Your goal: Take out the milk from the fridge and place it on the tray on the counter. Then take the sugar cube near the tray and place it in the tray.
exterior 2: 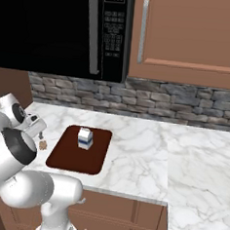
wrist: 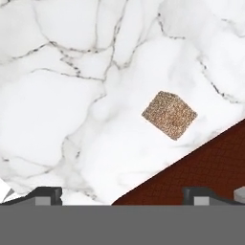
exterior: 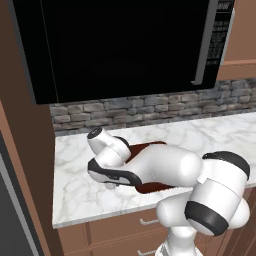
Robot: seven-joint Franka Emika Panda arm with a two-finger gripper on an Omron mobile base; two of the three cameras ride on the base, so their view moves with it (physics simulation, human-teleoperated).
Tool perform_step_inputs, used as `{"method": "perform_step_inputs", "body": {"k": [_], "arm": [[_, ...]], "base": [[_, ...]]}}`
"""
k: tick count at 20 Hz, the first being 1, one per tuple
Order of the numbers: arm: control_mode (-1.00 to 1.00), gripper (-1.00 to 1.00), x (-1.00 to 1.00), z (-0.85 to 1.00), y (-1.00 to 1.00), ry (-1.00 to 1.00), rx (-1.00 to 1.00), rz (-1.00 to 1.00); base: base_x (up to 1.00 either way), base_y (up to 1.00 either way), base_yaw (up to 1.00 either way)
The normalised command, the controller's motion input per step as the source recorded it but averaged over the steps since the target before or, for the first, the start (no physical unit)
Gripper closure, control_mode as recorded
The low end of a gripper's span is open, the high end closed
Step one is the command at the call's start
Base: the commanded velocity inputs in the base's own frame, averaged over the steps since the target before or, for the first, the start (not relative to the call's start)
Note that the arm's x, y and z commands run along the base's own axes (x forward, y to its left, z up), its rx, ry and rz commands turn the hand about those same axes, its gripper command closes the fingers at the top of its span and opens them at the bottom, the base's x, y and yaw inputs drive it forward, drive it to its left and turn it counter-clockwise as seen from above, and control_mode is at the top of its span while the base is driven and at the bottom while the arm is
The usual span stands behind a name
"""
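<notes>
Gripper (wrist: 122, 194) over the sugar cube (wrist: 169, 115)
Jaws spread wide above the tabletop (wrist: 57, 110); cube sits just beside the tray (exterior 2: 65, 154), milk (exterior 2: 85, 138) standing upright in it

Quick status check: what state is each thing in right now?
milk: upright on the tray
tray: flat on the counter
sugar cube: on the counter beside the tray, not yet picked up
claw: open, empty, above the cube
microwave: door closed

A kitchen: marble counter (exterior 2: 148, 154), black microwave (exterior 2: 55, 26), wooden drawers (exterior 2: 124, 213)
</notes>
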Motion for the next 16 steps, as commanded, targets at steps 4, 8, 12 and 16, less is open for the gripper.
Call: {"method": "perform_step_inputs", "body": {"k": [4,8,12,16], "arm": [[-1.00,-1.00,0.00,-0.01,0.00,0.00,0.00,0.13],[-1.00,-1.00,0.00,-0.08,0.00,0.06,-0.02,0.20],[-1.00,-1.00,0.00,-0.10,0.00,0.08,-0.04,0.23],[-1.00,-1.00,0.00,-0.07,0.00,0.06,-0.14,0.25]], "base": [[0.00,0.00,0.00],[0.00,0.00,0.00],[0.00,0.00,0.00],[0.00,0.00,0.00]]}}
